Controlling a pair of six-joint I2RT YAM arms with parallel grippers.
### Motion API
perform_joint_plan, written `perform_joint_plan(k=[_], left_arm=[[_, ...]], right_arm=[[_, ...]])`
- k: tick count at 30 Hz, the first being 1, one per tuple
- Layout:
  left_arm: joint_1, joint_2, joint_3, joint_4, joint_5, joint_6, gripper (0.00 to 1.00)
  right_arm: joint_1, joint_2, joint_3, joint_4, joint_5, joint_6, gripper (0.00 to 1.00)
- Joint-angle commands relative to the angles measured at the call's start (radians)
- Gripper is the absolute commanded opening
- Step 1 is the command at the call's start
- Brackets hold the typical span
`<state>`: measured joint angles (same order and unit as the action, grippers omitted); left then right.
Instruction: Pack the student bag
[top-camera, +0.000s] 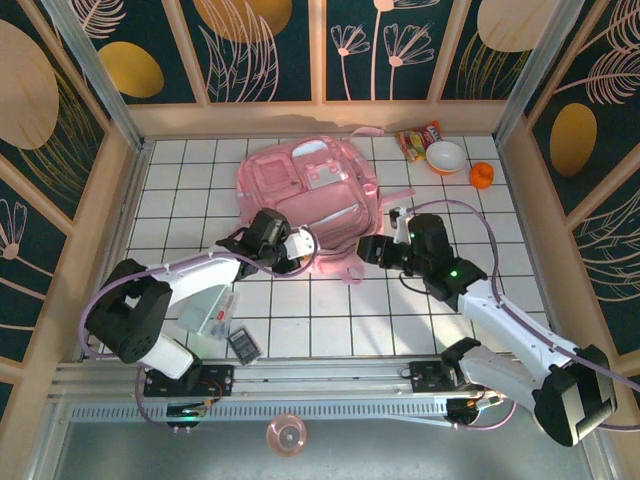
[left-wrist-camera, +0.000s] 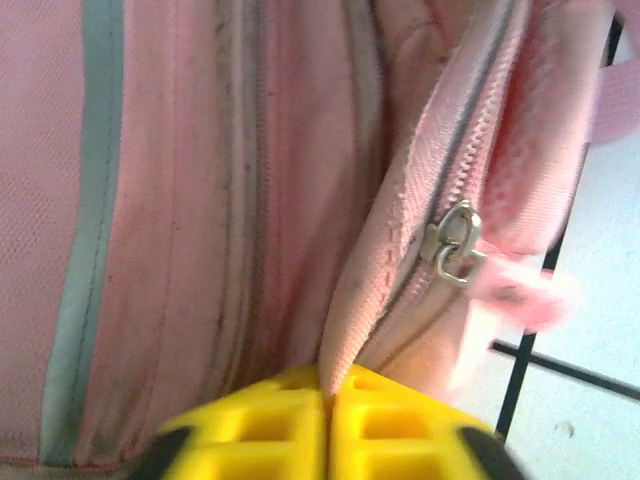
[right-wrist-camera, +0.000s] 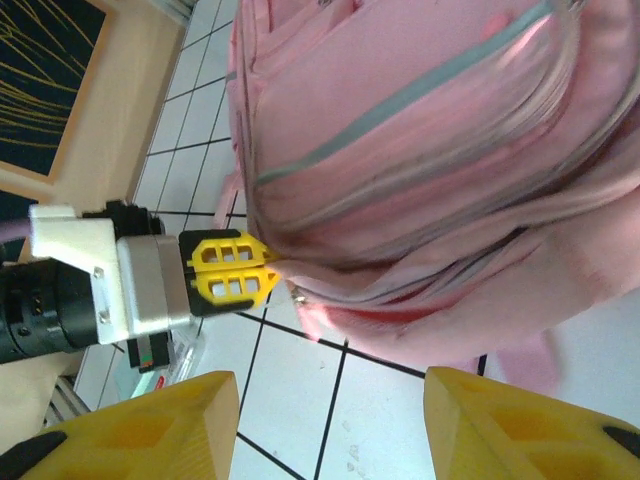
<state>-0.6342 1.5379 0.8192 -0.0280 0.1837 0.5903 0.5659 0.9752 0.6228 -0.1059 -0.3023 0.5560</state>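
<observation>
The student bag (top-camera: 310, 190) is a large pink backpack lying flat at the back middle of the tiled table. My left gripper (top-camera: 314, 248) is at its near edge. In the left wrist view the yellow fingers (left-wrist-camera: 260, 430) are shut on the bag's pink zip-edge fabric (left-wrist-camera: 400, 250), with the metal zip pull (left-wrist-camera: 455, 248) just beyond. My right gripper (top-camera: 362, 252) hovers open near the bag's near right corner. In the right wrist view its fingertips (right-wrist-camera: 140, 430) stand wide apart over bare tile, facing the bag (right-wrist-camera: 420, 150) and the left gripper (right-wrist-camera: 272, 267).
A snack packet (top-camera: 418, 138), a white bowl (top-camera: 446, 157) and a small orange object (top-camera: 482, 176) sit at the back right. A clear pouch (top-camera: 210, 312) and a calculator (top-camera: 243, 346) lie near the left arm's base. Wooden walls enclose the table.
</observation>
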Motion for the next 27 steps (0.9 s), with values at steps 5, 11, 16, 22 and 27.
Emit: perform_joint_plan(k=[5,11,16,22,27], left_arm=[[0.005,-0.127,0.145,0.015,0.172,-0.212,0.0],[0.006,-0.116,0.207,0.01,0.196,-0.298,0.0],[0.006,-0.096,0.236,0.017,0.241,-0.354,0.0],[0.006,-0.096,0.229,0.048,0.311,-0.387,0.0],[0.007,-0.113,0.226,0.057,0.336,-0.395,0.0]], right_arm=[[0.165,-0.009,0.111,-0.082,0.191,-0.021,0.5],[0.243,0.107,0.217,-0.156,0.276,-0.017,0.49],[0.276,0.223,0.321,-0.18,0.398,-0.038,0.5],[0.278,0.329,0.374,-0.162,0.527,-0.096,0.48],[0.272,0.401,0.4,-0.156,0.531,-0.125,0.43]])
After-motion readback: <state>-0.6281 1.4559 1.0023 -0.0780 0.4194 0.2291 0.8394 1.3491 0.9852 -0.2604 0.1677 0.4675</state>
